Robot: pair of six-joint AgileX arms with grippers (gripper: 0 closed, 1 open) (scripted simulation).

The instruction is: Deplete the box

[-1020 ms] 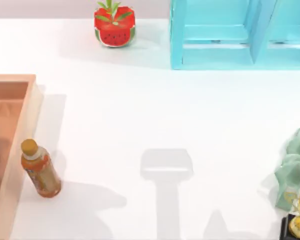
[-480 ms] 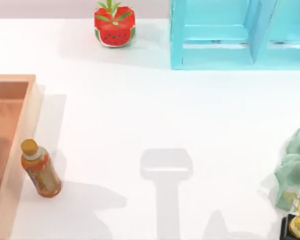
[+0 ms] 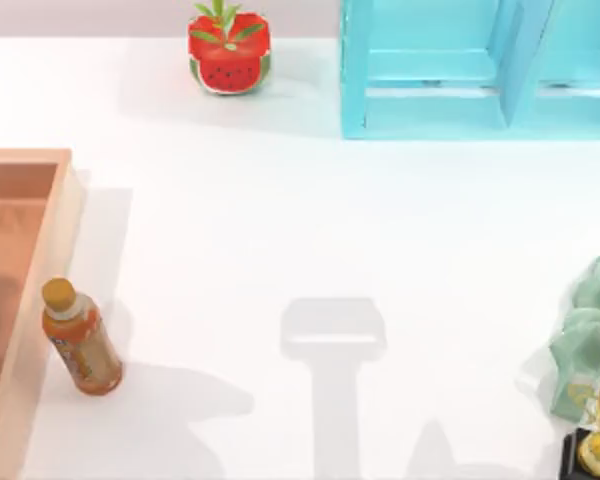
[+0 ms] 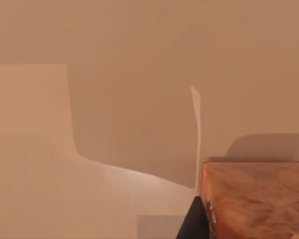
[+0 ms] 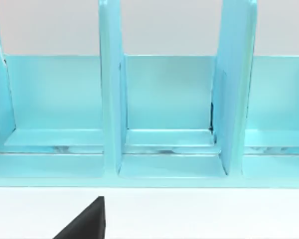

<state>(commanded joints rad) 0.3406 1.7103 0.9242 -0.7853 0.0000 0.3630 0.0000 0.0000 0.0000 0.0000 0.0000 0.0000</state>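
While the left end effector [image 4: 194,221] hangs over the box [image 3: 55,220], I cannot tell whether it is spread or pressed together.
The tan box floor and a brown, mottled box-shaped item [image 4: 259,199] lie beneath it. The box sits at the table's left edge, with the tea bottle [image 3: 83,345] upright just outside its wall. The box looks stiff, bulky and probably heavy, so a thick wall is the place to grip. The right end effector [image 5: 87,221], state equally unclear, faces the blue shelf unit [image 5: 169,99].

Bottle [image 3: 81,337] crowds box [image 3: 42,290] wall
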